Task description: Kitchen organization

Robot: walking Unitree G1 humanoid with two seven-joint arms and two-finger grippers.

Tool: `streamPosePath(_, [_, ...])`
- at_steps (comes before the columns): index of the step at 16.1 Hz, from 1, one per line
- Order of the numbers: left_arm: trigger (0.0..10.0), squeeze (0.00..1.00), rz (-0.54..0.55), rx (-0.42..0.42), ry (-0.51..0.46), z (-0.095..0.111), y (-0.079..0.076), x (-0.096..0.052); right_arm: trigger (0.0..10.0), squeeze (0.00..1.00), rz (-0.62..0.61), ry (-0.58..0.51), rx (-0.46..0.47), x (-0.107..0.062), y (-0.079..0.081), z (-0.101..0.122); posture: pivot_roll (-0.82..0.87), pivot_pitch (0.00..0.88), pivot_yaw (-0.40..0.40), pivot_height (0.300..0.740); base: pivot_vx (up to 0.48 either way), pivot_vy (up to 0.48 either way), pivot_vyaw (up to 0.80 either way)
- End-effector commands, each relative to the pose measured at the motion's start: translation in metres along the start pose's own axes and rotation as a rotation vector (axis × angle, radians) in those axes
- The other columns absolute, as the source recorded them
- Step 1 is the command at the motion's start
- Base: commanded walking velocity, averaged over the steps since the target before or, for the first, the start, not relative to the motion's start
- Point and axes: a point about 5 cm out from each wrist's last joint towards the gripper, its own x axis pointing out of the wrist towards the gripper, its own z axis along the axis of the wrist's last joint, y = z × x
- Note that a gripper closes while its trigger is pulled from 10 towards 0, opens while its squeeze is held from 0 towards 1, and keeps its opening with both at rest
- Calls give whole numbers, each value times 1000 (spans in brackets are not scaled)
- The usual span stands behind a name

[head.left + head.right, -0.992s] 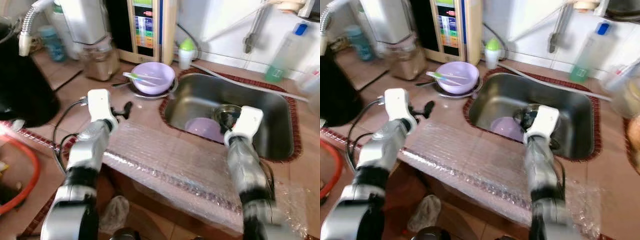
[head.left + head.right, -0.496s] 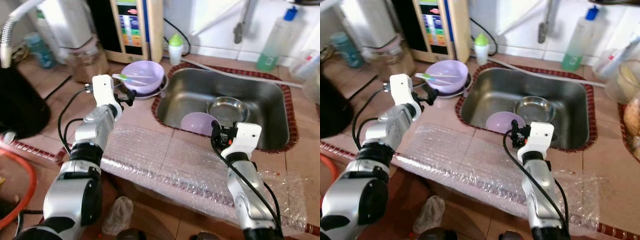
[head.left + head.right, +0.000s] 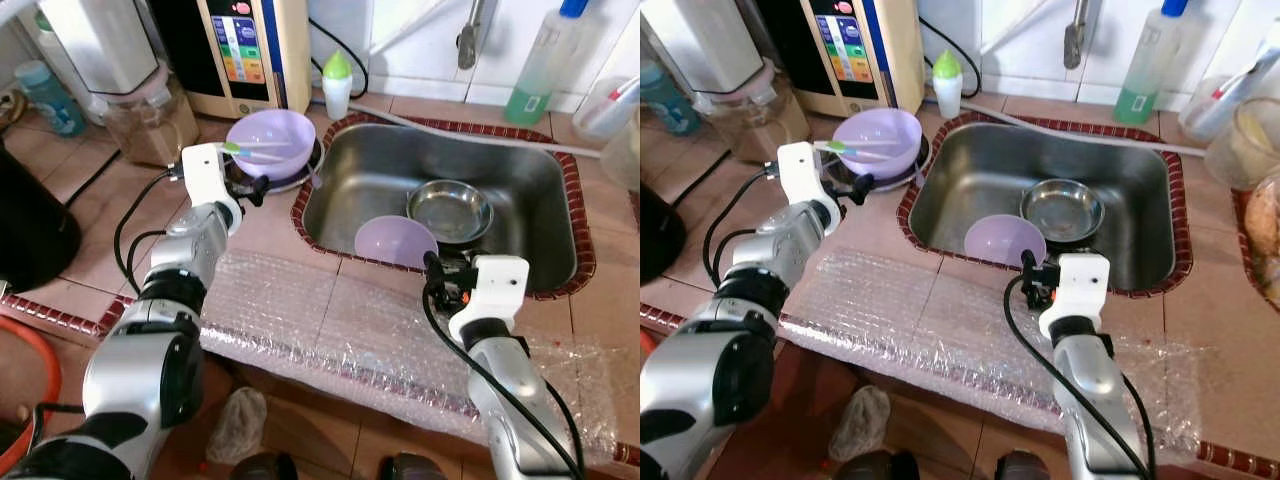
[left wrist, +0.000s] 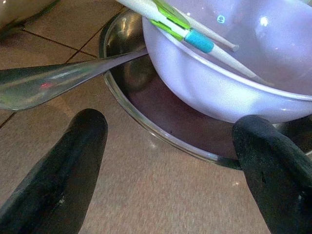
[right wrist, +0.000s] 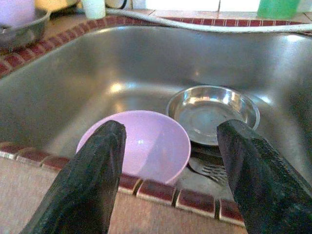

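A lavender bowl (image 3: 270,135) holding green-and-white utensils (image 4: 195,36) sits on a steel plate (image 4: 161,105) on the counter left of the sink (image 3: 380,170). A steel spoon (image 4: 48,83) rests on the plate's rim. My left gripper (image 4: 173,141) is open, low on the tiles, just short of that plate. A second lavender bowl (image 5: 141,144) leans against the sink's near wall, beside a steel bowl (image 5: 212,109). At the sink's near rim, my right gripper (image 5: 173,131) is open and faces the two bowls.
Bubble wrap (image 3: 330,320) covers the counter's front edge under both arms. A water dispenser (image 3: 250,50), blender jar (image 3: 140,120) and small green-capped bottle (image 3: 337,85) stand at the back. A green detergent bottle (image 3: 535,70) stands beside the faucet (image 3: 468,30). A slotted utensil (image 5: 204,168) lies in the sink.
The head view has shifted and sharpened. My left gripper has come closer to the counter bowl. My right gripper now sits at the sink's near rim instead of over the basin.
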Motion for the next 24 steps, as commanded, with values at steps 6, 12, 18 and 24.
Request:
streamPosePath(6, [10000,0,80,61,70,-1,11,2,10000,0,18,93,-20,-4,4,-12,-181,167,128,740,0,0,0])
streamPosePath(12, [10000,0,104,96,105,-2,29,-3,10000,0,27,85,-15,6,7,-10,-140,141,126,740,0,0,0])
streamPosePath(18, [10000,0,119,104,112,-1,42,-8,10000,0,43,74,-12,14,10,-9,-110,121,118,740,0,0,0])
streamPosePath(24, [10000,0,115,103,100,4,44,-17,10000,0,54,62,-13,22,11,-9,-92,108,113,740,0,0,0])
